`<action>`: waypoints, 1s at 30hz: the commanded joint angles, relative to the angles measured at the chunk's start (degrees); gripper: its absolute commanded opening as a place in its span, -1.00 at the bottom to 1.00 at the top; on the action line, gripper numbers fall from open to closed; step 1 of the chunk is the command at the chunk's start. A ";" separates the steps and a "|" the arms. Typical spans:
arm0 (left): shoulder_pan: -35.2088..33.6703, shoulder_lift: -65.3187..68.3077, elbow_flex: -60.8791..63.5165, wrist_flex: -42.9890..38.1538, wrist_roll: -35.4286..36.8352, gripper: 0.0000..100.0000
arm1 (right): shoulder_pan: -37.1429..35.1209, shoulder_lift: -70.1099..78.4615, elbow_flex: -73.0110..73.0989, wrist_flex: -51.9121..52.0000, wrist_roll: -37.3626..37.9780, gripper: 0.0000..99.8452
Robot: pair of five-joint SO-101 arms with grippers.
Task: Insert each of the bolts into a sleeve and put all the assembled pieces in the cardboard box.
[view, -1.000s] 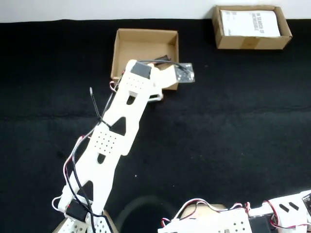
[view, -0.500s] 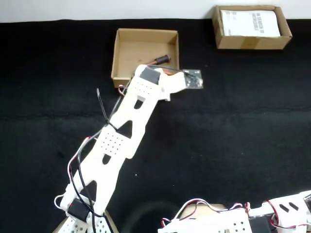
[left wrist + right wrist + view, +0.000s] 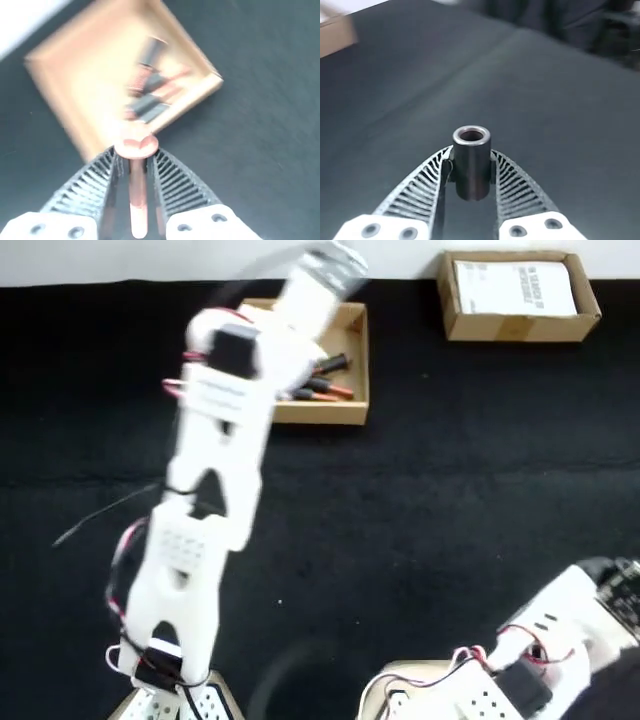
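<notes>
Across the black table the two held parts are kept well apart: the left arm is raised over the cardboard box at the far side, and the right arm is held low at the near edge. A collision could be caused if that gap is closed carelessly. Were the bolt let go where it hangs, it would likely be dropped unsleeved among the assembled pieces. The right gripper is clamped on a dark sleeve, bore upward, gripped low, so it could be tipped by an off-axis push. The left gripper is closed narrowly on a copper bolt, head at the fingertips; with the shank enclosed, insertion may be blocked. The box's left part is hidden by the arm, the pieces cannot be counted through the blur, but the bolt's end is in view.
</notes>
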 commanded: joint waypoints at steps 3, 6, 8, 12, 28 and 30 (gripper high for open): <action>-6.37 -17.89 -0.13 0.44 0.97 -0.98 | -15.16 -0.84 -3.30 2.59 -6.33 -0.98; -9.45 -24.92 -0.04 0.53 2.29 -0.98 | -24.31 -0.84 -3.21 2.42 -8.00 -0.98; -11.38 -29.05 -0.04 0.53 6.95 -0.98 | -30.81 -0.84 -3.21 2.33 -7.91 -0.98; -12.79 -35.74 2.24 0.62 16.09 -0.98 | -42.77 -0.84 -2.95 2.33 -7.91 -0.98; 7.60 -58.33 59.30 -13.98 34.64 -0.98 | -60.97 -0.84 -0.66 2.24 -7.65 -0.98; 9.19 -58.33 64.04 -19.43 34.64 -0.98 | -60.97 -0.84 -0.57 2.24 -7.65 -0.98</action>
